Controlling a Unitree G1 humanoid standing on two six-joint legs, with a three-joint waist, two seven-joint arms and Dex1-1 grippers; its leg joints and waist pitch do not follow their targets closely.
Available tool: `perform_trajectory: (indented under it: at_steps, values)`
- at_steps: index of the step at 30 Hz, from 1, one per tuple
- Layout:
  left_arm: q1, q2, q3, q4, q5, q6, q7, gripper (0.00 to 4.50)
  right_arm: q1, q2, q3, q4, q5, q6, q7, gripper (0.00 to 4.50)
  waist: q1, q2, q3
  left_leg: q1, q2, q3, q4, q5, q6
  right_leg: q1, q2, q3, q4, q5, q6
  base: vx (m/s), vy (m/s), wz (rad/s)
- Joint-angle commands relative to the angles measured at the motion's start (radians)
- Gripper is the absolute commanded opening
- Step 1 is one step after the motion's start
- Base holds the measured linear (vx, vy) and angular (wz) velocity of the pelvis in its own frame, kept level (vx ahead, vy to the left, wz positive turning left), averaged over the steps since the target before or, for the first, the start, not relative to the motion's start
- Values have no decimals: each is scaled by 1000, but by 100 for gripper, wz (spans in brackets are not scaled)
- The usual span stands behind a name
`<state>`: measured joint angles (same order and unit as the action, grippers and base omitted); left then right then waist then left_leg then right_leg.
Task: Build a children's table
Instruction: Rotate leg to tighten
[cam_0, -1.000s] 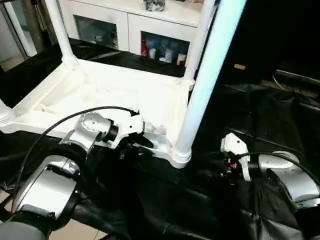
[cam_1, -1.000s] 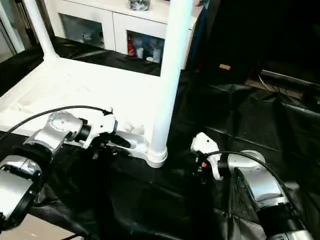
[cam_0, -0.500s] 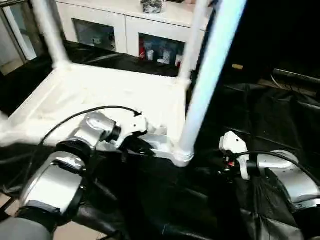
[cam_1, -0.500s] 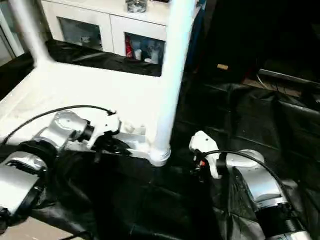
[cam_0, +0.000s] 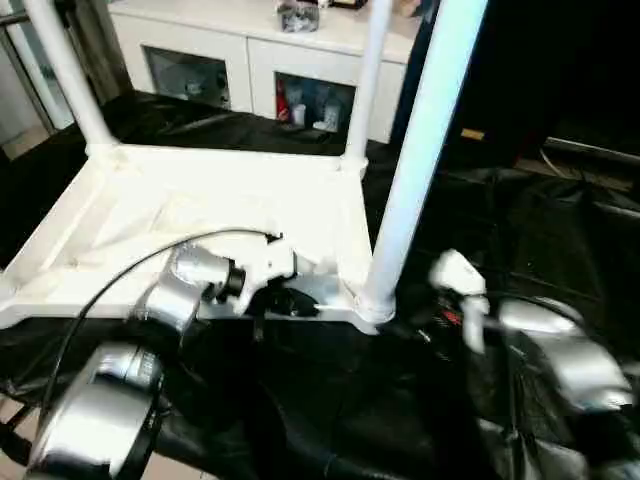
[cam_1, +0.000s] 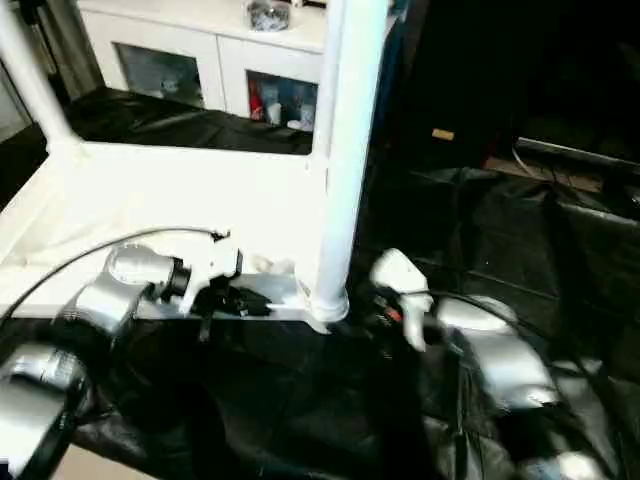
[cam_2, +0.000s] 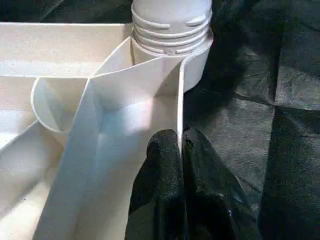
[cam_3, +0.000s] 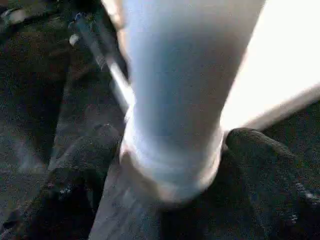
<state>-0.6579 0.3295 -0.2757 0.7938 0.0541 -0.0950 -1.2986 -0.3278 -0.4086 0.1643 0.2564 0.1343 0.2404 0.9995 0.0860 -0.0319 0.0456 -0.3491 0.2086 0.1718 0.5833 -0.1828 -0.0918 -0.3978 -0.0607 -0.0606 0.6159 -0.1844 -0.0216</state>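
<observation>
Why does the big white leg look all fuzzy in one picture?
In the right wrist view the table leg sits very close and smears into blur; in the left eye view the tabletop glares bright white; in the left wrist view the ribs look crisp.

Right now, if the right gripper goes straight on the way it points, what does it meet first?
Probably the near leg of the table: the right gripper has its fingers open on either side of the leg's base, with the leg directly ahead. Depth is unclear.

My forearms (cam_0: 100, 400) are silver cylinders with black joint rings, white wrist housings, a black cable (cam_0: 110, 285) looping over the left, and black-fingered grippers (cam_2: 182, 200).
</observation>
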Motion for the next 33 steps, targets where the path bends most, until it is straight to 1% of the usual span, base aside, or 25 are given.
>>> perform_trajectory:
  at_steps: [1, 2, 3, 4, 5, 6, 7, 8, 11, 12, 13, 16, 18, 19, 21, 22, 24, 27, 30, 33]
  values:
    - [64, -21, -28, -8, 8, 57, 23, 0, -12, 14, 30, 13, -15, -17, -9, 403, 2, -12, -52, 2, 25, -2, -65, -207, 43, 44, -79, 46, -90, -332, -157, 0, 0, 0]
    - [66, -22, -28, -14, 7, 61, 24, 0, -13, 16, 34, 14, -17, -18, -9, 403, 2, -12, -53, 3, 26, -3, -65, -208, 41, 44, -80, 46, -88, -325, -157, 0, 0, 0]
    - [73, -24, -26, -34, 1, 74, 22, 0, -14, 22, 44, 17, -21, -21, -10, 403, 2, -16, -53, 2, 26, -3, -66, -203, 41, 45, -79, 46, -87, -317, -156, 0, 0, 0]
    - [82, -24, -24, -60, -4, 89, 22, 0, -16, 27, 51, 19, -24, -23, -13, 403, 2, -13, -52, 2, 25, -3, -66, -202, 43, 44, -79, 46, -87, -313, -156, 0, 0, 0]
    - [92, -22, -23, -88, -10, 107, 23, 0, -23, 36, 55, 34, -28, -30, -21, 403, -1, -12, -52, 0, 25, -3, -68, -207, 41, 45, -79, 46, -88, -318, -154, 0, 0, 0]
    - [100, -19, -24, -113, -12, 117, 24, 0, -32, 46, 57, 52, -33, -36, -30, 403, -2, -17, -53, -1, 25, -3, -68, -209, 38, 46, -80, 45, -86, -321, -153, 0, 0, 0]
    - [109, -12, -25, -141, -11, 131, 29, 0, -45, 56, 55, 78, -39, -51, -38, 403, -8, -15, -53, -3, 24, -5, -69, -214, 34, 45, -82, 44, -88, -342, -149, 0, 0, 0]
    - [111, -9, -25, -149, -10, 135, 32, 0, -49, 58, 54, 86, -40, -56, -39, 389, -9, -15, -52, -2, 22, -4, -68, -216, 35, 44, -79, 45, -91, -349, -144, 0, 0, 0]
    - [124, 4, -22, -180, -8, 148, 33, 0, -60, 60, 45, 105, -40, -72, -38, 389, -13, -15, -52, -2, 22, -3, -68, -220, 39, 43, -78, 46, -91, -349, -142, 0, 0, 0]
    - [128, 7, -22, -188, -8, 152, 32, 0, -60, 60, 44, 105, -38, -73, -37, 376, -15, -18, -53, -3, 23, -4, -68, -218, 40, 44, -79, 46, -90, -344, -144, 0, 0, 0]
    - [133, 12, -20, -200, -10, 159, 29, 0, -62, 56, 45, 109, -38, -87, -33, 354, -17, -16, -52, -3, 22, -3, -68, -215, 42, 43, -78, 46, -90, -338, -145, 0, 0, 0]
    - [136, 19, -18, -205, -13, 162, 22, 0, -66, 52, 43, 119, -36, -90, -27, 349, -20, -15, -55, -3, 22, -2, -67, -200, 47, 44, -75, 46, -86, -296, -157, 0, 0, 0]
    - [139, 26, -16, -211, -12, 168, 21, 0, -72, 54, 38, 138, -34, -100, -22, 327, -22, -15, -55, -4, 22, -2, -67, -195, 48, 45, -75, 46, -84, -280, -165, 0, 0, 0]
    - [139, 29, -15, -213, -12, 171, 22, 0, -74, 58, 35, 146, -30, -104, -21, 309, -24, -19, -54, -3, 21, 0, -66, -202, 51, 44, -76, 46, -87, -293, -162, 0, 0, 0]
    - [141, 30, -14, -220, -15, 177, 25, 0, -77, 64, 32, 161, -28, -113, -21, 302, -23, -18, -53, -3, 21, -1, -67, -208, 51, 44, -77, 45, -89, -319, -157, 0, 0, 0]
    - [141, 30, -12, -220, -17, 178, 27, 0, -78, 67, 32, 166, -27, -116, -22, 302, -25, -20, -52, -3, 21, -2, -68, -211, 49, 43, -76, 45, -90, -331, -153, 0, 0, 0]
    - [141, 31, -10, -219, -19, 180, 28, 0, -78, 76, 30, 173, -22, -120, -25, 283, -26, -19, -53, -3, 22, -2, -68, -211, 47, 42, -77, 46, -90, -331, -152, 0, 0, 0]
    - [141, 35, -7, -222, -18, 183, 36, 0, -77, 88, 29, 185, -12, -124, -26, 277, -29, -21, -52, -2, 22, -2, -68, -217, 45, 42, -76, 46, -90, -327, -155, 0, 0, 0]
    - [141, 36, -3, -223, -20, 187, 43, 0, -76, 94, 27, 189, -5, -123, -23, 275, -30, -22, -51, -1, 22, -3, -69, -231, 43, 41, -77, 46, -94, -359, -147, 0, 0, 0]
    - [128, 22, 9, -211, -12, 201, 106, 0, -83, 129, 7, 233, -21, -158, -106, 274, -33, -23, -50, -2, 23, -4, -71, -238, 38, 39, -78, 45, -94, -374, -144, 0, 0, 0]
